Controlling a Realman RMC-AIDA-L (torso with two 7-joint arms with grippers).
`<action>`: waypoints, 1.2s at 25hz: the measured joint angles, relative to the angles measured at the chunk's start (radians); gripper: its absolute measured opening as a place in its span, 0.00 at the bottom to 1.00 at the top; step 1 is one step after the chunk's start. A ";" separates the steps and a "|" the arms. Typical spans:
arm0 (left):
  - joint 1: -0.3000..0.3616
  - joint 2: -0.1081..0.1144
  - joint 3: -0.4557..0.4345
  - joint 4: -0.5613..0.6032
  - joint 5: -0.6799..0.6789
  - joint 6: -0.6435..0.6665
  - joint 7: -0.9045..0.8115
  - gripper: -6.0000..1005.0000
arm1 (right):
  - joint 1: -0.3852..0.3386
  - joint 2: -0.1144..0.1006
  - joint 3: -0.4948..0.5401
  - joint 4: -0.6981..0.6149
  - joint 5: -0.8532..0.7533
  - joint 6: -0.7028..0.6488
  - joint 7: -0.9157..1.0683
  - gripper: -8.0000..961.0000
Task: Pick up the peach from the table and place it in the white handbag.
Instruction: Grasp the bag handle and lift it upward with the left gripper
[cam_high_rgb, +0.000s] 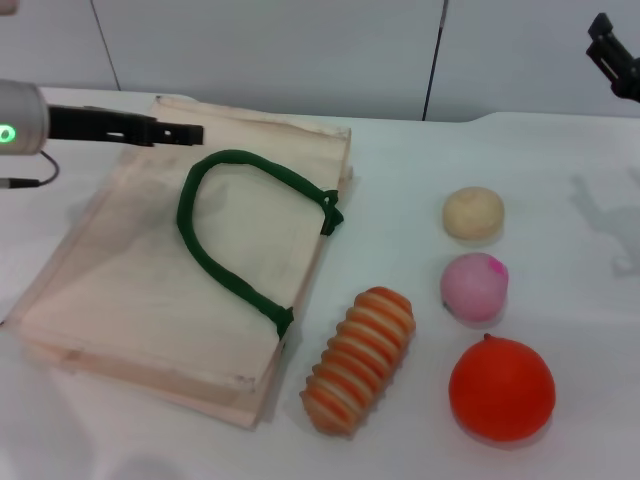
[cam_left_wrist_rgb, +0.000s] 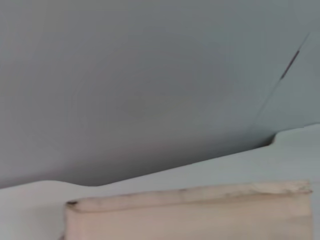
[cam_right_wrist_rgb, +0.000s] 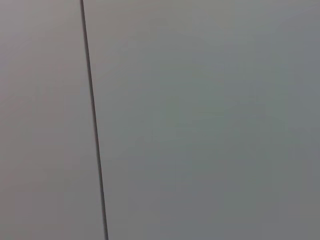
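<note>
Nearest the camera sat the orange fruit and a striped ridged toy, and just behind the orange, the peach lay untouched on the white desk, beside a cream bun-like ball. Nothing done yet: the white handbag lay flat, green handles on top, peach well apart from it. Left claw hovered over the bag's far edge, fingers wide open. Right claw hung high at the far right; its state, can't tell. Plain grey wall panels behind.
</note>
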 joint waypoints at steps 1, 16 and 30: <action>-0.004 0.001 0.000 0.016 0.007 -0.009 -0.001 0.89 | 0.001 0.000 -0.001 0.000 0.000 0.000 0.005 0.93; -0.034 -0.001 -0.002 0.119 0.128 -0.123 -0.023 0.89 | 0.006 0.000 -0.004 -0.007 -0.002 0.000 0.023 0.93; -0.026 0.005 -0.002 0.177 0.144 -0.202 -0.025 0.88 | 0.008 0.000 -0.006 -0.003 -0.001 0.000 0.024 0.93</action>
